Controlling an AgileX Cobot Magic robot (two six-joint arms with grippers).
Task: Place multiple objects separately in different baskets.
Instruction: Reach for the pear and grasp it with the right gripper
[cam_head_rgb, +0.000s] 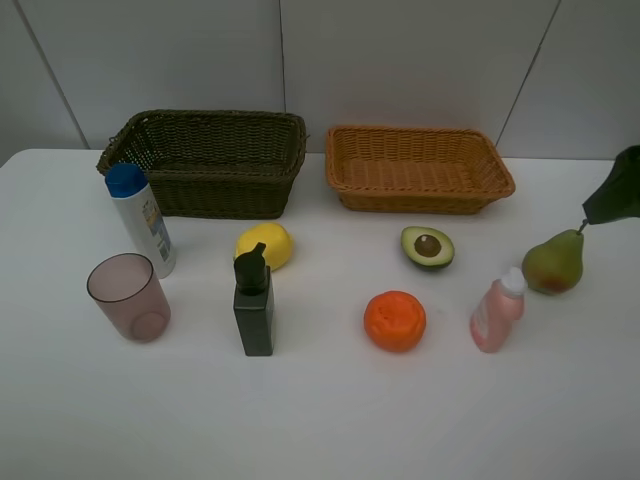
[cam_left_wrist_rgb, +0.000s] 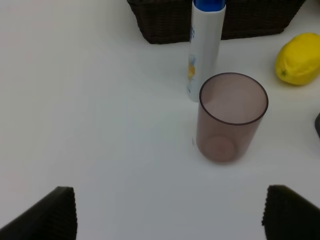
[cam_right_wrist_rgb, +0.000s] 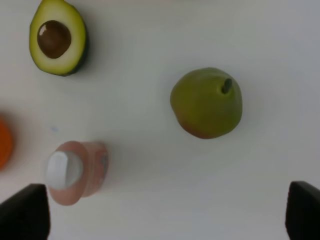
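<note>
White blue-capped bottle (cam_head_rgb: 143, 222) bears a blue-and-yellow label (cam_head_rgb: 155, 230), its print too small to read; left claw (cam_left_wrist_rgb: 170, 210) and right claw (cam_right_wrist_rgb: 165, 210) gape released.

The high camera overlooks the whole tabletop (cam_head_rgb: 320, 420). Closer in, the left wrist camera faces the cup (cam_left_wrist_rgb: 231, 117), and the right looks straight down on the pear (cam_right_wrist_rgb: 206, 102).

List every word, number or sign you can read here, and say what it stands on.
No text can be read in any view.
On the white blue-capped bottle: a printed label with blue and yellow marks, too blurred to read.
On the pink bottle: no lettering can be made out.
On the dark green pump bottle: no label shows.
</note>
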